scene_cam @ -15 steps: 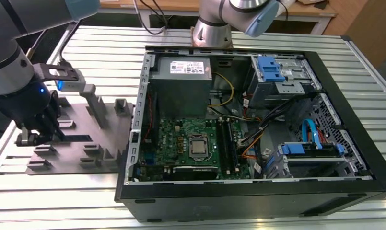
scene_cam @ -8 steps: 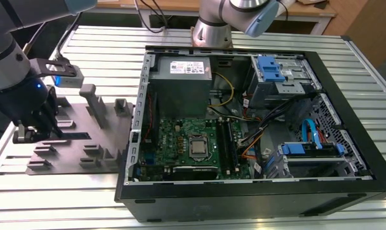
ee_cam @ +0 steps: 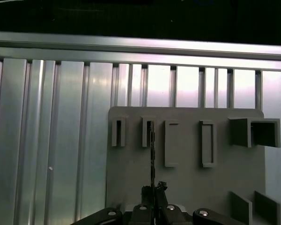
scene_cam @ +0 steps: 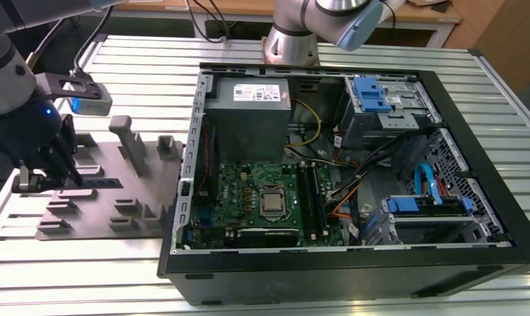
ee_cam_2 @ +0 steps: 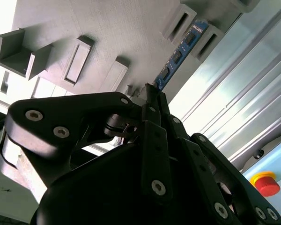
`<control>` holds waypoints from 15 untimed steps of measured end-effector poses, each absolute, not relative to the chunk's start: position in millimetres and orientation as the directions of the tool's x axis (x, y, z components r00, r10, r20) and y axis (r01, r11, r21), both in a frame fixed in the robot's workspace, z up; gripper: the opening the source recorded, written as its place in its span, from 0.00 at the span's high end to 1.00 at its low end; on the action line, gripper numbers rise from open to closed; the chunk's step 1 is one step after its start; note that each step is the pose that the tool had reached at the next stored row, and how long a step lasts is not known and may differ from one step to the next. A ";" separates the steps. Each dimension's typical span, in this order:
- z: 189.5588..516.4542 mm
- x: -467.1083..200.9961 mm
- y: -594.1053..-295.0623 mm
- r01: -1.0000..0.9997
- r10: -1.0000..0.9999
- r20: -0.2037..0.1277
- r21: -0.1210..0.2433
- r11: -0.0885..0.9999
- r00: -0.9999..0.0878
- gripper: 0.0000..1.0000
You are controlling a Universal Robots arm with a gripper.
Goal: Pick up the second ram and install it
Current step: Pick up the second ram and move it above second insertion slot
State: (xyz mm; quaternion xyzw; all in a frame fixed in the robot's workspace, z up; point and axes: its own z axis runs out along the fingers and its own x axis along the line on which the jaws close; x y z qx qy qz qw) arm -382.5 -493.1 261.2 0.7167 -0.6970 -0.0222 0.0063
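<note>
The second ram [ee_cam_2: 178, 54] is a thin blue-green board with black chips, held on edge in my gripper above the grey holder plate [ee_cam_2: 107, 37]. In the first wrist view the ram [ee_cam: 152, 150] shows edge-on as a dark line across the plate [ee_cam: 192, 183]. My gripper [ee_cam_2: 150, 93] has its fingers closed together on the ram's near end, and its tips [ee_cam: 154, 190] sit on either side of the board's edge. In the exterior view my gripper [scene_cam: 64, 179] hangs low over the plate [scene_cam: 141, 197] at that view's left, beside the dark ram [scene_cam: 102, 183].
An open computer case [scene_cam: 475, 217] lies on the slatted metal table [scene_cam: 141, 59], to the exterior view's right of the plate, with a green motherboard [scene_cam: 247, 191], grey power supply [scene_cam: 247, 99] and blue drive brackets [scene_cam: 370, 92]. A red button [ee_cam_2: 264, 183] sits near the table.
</note>
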 end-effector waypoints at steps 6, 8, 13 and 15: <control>268.6 -382.5 -493.1 -0.999 -0.999 -0.023 0.040 -0.028 0.027 0.86; 271.2 -382.5 -493.1 -0.999 -0.999 -0.023 0.040 -0.028 0.027 0.86; 278.5 -382.5 -493.0 -0.999 -0.999 -0.023 0.040 -0.028 0.027 0.86; 280.8 -382.5 -493.1 -0.999 -0.999 -0.023 0.040 -0.028 0.027 0.86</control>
